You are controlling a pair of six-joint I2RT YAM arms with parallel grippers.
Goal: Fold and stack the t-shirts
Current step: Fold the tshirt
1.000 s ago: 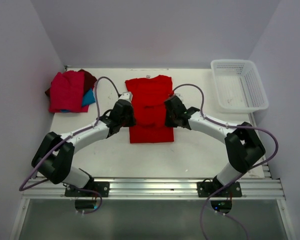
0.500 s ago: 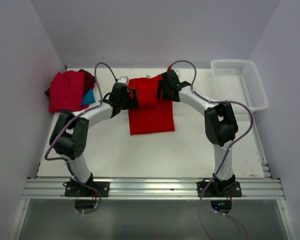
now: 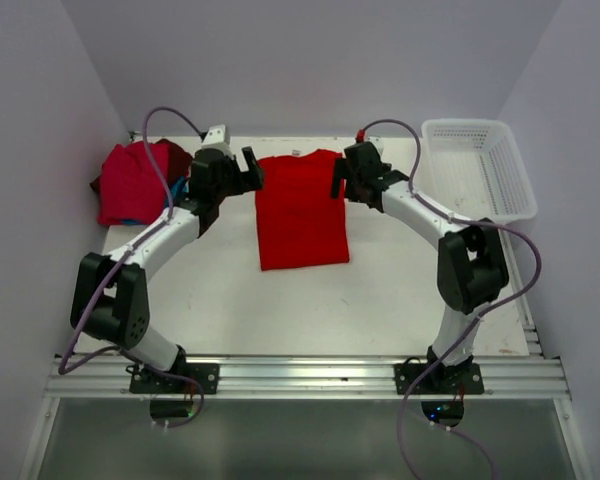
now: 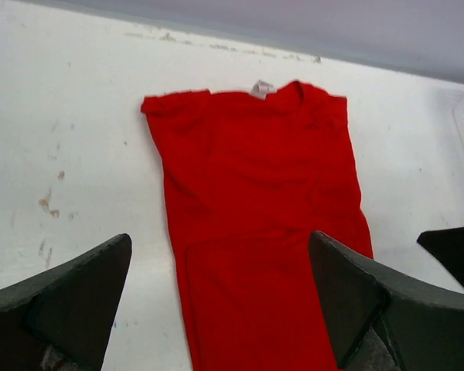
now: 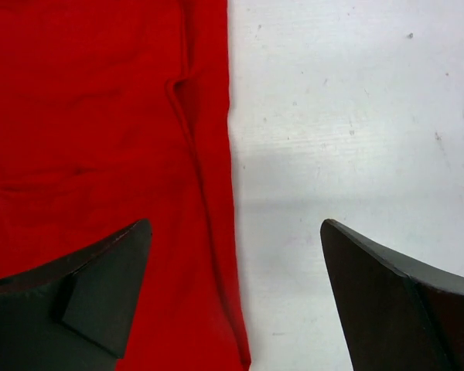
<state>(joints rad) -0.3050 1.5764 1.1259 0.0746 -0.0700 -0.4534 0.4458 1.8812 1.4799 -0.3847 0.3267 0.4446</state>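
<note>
One large bright red cloth t-shirt (image 3: 300, 210) flat on the white counter (image 3: 280, 310), far centre, collar toward the back wall. Beside its collar end, two: left end effector (image 3: 228, 172) and right end effector (image 3: 350, 178), both spread wide, gripping nothing. Far left, three piled shirts: folded red t-shirt (image 3: 135, 185), dark maroon t-shirt (image 3: 180, 157), teal-blue t-shirt (image 3: 177, 195). Far right, one white plastic mesh basket (image 3: 477, 168).

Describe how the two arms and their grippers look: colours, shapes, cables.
The left arm and right arm both have white tubular links joined by bulky black joint housings, on black bases bolted to an aluminium rail. A thin lavender-grey cable loops loosely along each. The left gripper and right gripper each carry two dark wedge-shaped fingers tapering to blunt tips. No markings are legible.
</note>
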